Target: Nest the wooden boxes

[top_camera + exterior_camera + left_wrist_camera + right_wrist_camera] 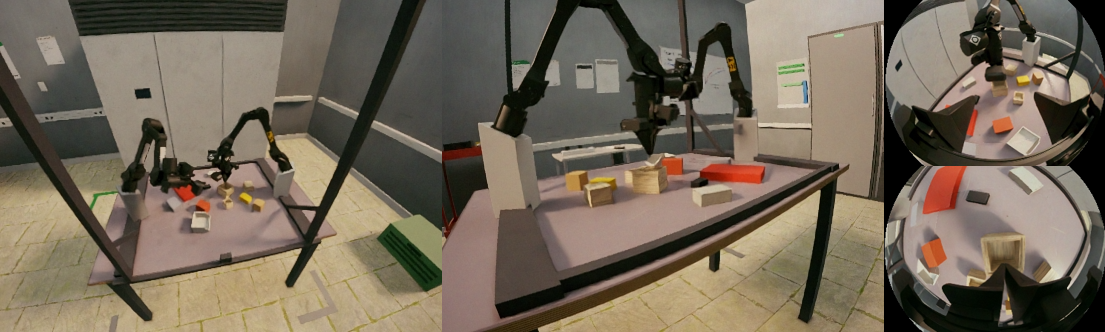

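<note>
You have the right fingers (226, 182) (649, 150) closed with nothing between them, pointing down over the near side of the big box (225, 192) (650, 181) (1000, 90) (984, 253). This box stands on the tabletop (165, 250) (592, 230) (988, 105) (1006, 210), open side up. The left fingers (202, 186) (689, 91) are wide open, holding nothing.

The small box (228, 204) (1018, 100) (977, 274) is beside the big one, also open upward. If you lower the right fingers here, they could press the rim, and this would tilt or slide the big box. A sideways sweep could push the small box too, because it is so near.

Please be careful with the wooden block (248, 186) (598, 195) (1011, 70) (1044, 271): I cannot tell if it is a box turned over. If it is, leaving it out makes the nest incomplete. The white box (201, 223) (1023, 141) (928, 273) is open also, but it does not look wooden, so taking it would be a wrong choice.
</note>
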`<state>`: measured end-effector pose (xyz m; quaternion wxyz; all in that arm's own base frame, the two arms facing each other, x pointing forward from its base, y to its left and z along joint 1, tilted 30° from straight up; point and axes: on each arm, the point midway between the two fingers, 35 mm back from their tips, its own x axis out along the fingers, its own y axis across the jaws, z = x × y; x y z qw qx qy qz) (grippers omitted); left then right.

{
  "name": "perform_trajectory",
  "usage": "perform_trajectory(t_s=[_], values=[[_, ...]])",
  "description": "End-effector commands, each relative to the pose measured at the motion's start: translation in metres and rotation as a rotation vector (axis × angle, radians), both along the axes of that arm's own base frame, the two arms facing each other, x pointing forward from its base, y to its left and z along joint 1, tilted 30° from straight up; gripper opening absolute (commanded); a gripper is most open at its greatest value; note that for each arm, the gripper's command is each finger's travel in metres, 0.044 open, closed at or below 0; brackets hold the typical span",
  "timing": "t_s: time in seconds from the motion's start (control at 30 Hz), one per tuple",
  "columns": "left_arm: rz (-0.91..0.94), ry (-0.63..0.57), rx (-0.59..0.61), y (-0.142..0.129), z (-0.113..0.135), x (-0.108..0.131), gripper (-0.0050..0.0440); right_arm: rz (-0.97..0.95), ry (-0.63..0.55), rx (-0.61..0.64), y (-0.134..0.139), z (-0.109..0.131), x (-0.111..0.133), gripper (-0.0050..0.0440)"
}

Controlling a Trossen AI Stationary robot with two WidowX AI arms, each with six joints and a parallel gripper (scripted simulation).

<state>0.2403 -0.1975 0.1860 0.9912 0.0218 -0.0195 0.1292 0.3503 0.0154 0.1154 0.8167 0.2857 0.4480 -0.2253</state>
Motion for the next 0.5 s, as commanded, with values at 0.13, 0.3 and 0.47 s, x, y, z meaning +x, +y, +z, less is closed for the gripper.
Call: perform_trajectory(t_s=[0.13,0.3,0.47], values=[[-0.001,0.0,0.0,-0.001,0.0,-0.001,0.04,0.331,0.009,-0.186,0.002,0.023,-0.005,-0.005],[-0.001,0.0,0.0,-0.001,0.0,-0.001,0.04,0.563,0.039,-0.325,0.003,0.029,-0.01,-0.005],[-0.001,0.0,0.0,-0.001,0.0,-0.001,0.04,0.688,0.063,-0.398,0.002,0.03,-0.015,-0.005]])
